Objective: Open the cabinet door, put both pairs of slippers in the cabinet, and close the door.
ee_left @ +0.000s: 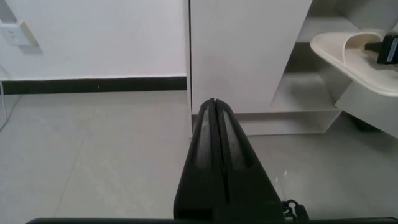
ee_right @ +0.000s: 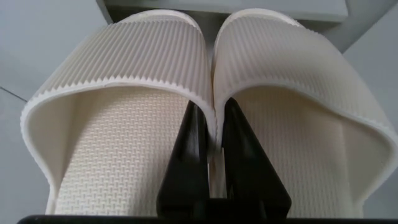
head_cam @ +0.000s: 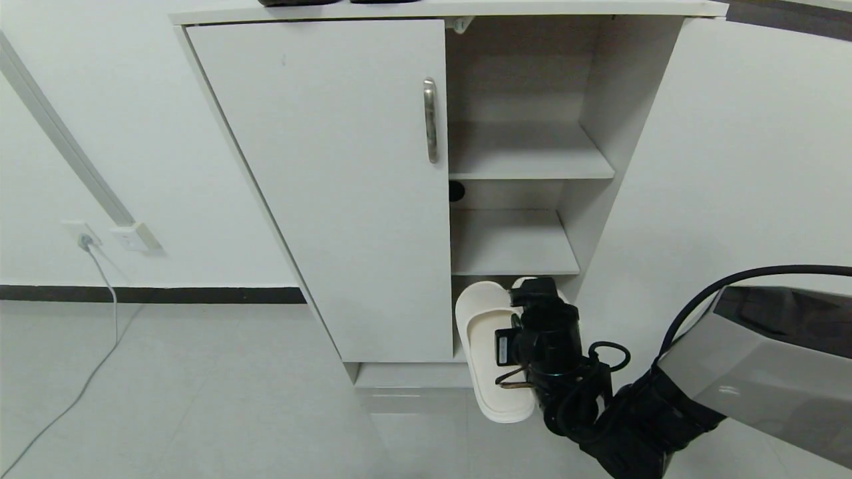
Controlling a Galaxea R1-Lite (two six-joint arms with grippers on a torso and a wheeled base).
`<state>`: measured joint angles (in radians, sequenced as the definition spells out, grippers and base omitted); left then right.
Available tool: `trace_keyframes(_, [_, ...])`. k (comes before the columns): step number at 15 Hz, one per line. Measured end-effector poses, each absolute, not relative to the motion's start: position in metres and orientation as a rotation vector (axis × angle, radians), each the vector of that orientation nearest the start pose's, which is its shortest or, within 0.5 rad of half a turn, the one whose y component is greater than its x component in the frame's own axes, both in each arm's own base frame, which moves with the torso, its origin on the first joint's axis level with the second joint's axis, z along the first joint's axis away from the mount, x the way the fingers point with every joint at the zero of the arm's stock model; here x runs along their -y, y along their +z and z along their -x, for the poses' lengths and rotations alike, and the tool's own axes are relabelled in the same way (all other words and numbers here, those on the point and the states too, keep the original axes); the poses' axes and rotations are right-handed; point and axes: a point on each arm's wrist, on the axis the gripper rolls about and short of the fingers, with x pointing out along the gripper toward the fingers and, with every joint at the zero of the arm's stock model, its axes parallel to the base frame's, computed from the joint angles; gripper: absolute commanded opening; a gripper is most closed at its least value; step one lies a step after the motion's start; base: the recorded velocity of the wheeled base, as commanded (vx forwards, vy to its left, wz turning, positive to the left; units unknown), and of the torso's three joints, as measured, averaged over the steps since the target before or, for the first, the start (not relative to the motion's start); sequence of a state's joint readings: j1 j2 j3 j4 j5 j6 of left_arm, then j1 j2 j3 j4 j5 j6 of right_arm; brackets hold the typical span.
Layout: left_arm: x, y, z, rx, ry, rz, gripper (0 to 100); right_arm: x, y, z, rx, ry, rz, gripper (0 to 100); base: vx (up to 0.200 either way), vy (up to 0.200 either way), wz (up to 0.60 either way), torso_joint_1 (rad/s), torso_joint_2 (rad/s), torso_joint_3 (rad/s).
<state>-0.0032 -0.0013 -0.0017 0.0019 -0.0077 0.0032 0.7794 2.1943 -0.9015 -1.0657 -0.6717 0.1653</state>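
A pair of cream slippers [head_cam: 489, 346] hangs in front of the cabinet's lowest compartment, toes toward the opening. My right gripper [ee_right: 214, 124] is shut on the slippers [ee_right: 211, 93], pinching the two inner side walls together. In the head view the right gripper [head_cam: 532, 313] hides part of the pair. The white cabinet [head_cam: 432, 10] has its right door open, showing two bare shelves [head_cam: 526, 156]; the left door [head_cam: 333, 193] with a metal handle [head_cam: 430, 120] is closed. My left gripper [ee_left: 214, 112] is shut and holds nothing, low over the floor before the cabinet. A slipper [ee_left: 354, 59] shows beyond it.
Grey tiled floor [head_cam: 200, 399] lies free to the left. A wall socket [head_cam: 83, 234] with a cable trailing down sits at the left. Dark items [head_cam: 293, 2] rest on the cabinet top.
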Motion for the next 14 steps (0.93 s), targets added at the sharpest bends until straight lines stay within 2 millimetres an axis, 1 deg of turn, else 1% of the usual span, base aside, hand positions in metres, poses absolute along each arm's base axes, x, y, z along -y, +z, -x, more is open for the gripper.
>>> trace_keyframes(2, [0.0, 0.076, 0.023, 0.001, -0.011, -0.003, 0, -0.263, 0.081, -0.287, -0.096, 0.096, -0.009, 0, 0.0, 0.0, 0.0, 0.01, 0.0, -0.114])
trace_keyframes(4, [0.0, 0.076, 0.023, 0.001, -0.011, -0.003, 0, -0.254, 0.083, -0.293, -0.051, 0.07, -0.004, 0, 0.0, 0.0, 0.0, 0.0, 0.0, 0.0])
trace_keyframes(7, [0.0, 0.076, 0.023, 0.001, -0.011, -0.003, 0, -0.247, 0.08, -0.301, -0.054, 0.035, 0.002, 0, 0.0, 0.0, 0.0, 0.0, 0.0, 0.0])
trace_keyframes(12, [0.0, 0.076, 0.023, 0.001, -0.011, -0.004, 0, -0.246, 0.071, -0.304, -0.069, 0.027, 0.013, 0, 0.0, 0.0, 0.0, 0.0, 0.0, 0.0])
trace_keyframes(14, [0.0, 0.076, 0.023, 0.001, -0.011, -0.004, 0, -0.246, 0.067, -0.305, -0.077, 0.027, 0.018, 0, 0.2, 0.0, 0.0, 0.005, 0.0, 0.005])
